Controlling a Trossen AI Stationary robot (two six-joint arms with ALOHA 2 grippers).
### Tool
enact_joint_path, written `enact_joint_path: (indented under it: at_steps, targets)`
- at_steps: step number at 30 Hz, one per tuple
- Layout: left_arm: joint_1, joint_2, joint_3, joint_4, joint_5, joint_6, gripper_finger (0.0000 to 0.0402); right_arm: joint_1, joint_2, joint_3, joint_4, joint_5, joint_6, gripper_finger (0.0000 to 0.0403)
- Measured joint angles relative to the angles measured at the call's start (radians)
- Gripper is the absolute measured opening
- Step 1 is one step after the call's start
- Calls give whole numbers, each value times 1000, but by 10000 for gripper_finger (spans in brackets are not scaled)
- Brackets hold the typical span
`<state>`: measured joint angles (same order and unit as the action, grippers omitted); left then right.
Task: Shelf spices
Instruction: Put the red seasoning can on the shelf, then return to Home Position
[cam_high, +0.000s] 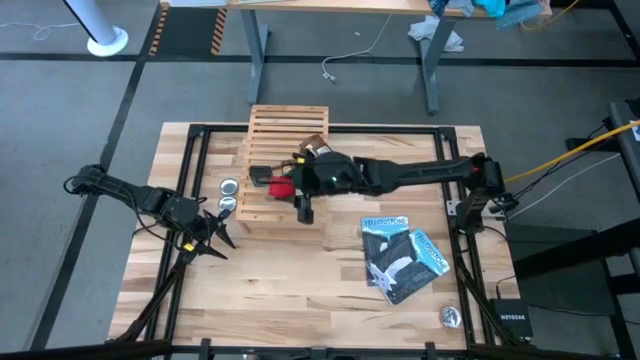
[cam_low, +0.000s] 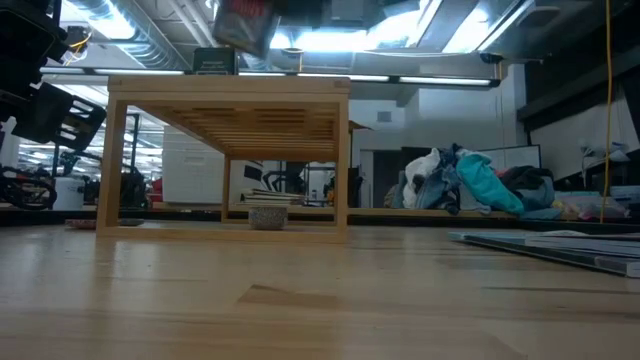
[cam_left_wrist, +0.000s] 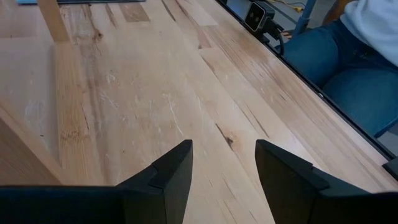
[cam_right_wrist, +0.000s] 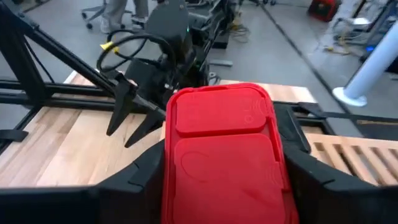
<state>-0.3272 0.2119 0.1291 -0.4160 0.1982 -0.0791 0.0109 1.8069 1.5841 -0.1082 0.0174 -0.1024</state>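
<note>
Overhead, right gripper (cam_high: 283, 185) reaches across the shelf (cam_high: 285, 130), clamped on a red box (cam_high: 281, 186) over its left near part; left gripper (cam_high: 222, 226) waits over the table's (cam_high: 300, 290) left side, near two silver tins (cam_high: 228, 195). Low down, the red box (cam_low: 245, 22) hangs above the rack's top. Left wrist: fingers (cam_left_wrist: 174, 171) spread over bare wood. Right wrist: red box (cam_right_wrist: 224, 149) squeezed between both fingers (cam_right_wrist: 140, 171).

Bright ceiling strip lights (cam_low: 330, 40) are glaring through the low view, leaving the shelf (cam_low: 228, 118) partly backlit. The near tabletop (cam_low: 300, 300) is blurring out of focus there. Overhead, even light is casting soft shadows beneath both arms.
</note>
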Motion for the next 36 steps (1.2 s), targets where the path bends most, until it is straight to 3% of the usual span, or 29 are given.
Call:
enact_joint_path:
  at_steps: [9,19,28,36]
  targets:
    - [0,0,0,0,0,0,169,-72,110,0,82,-155,-3,214]
    - [0,0,0,0,0,0,169,-70,111,1,71,-168,-7,214]
    - [0,0,0,0,0,0,169,-71,111,1,106,-143,-7,320]
    - [0,0,0,0,0,0,169,-70,111,1,123,-142,-8,335]
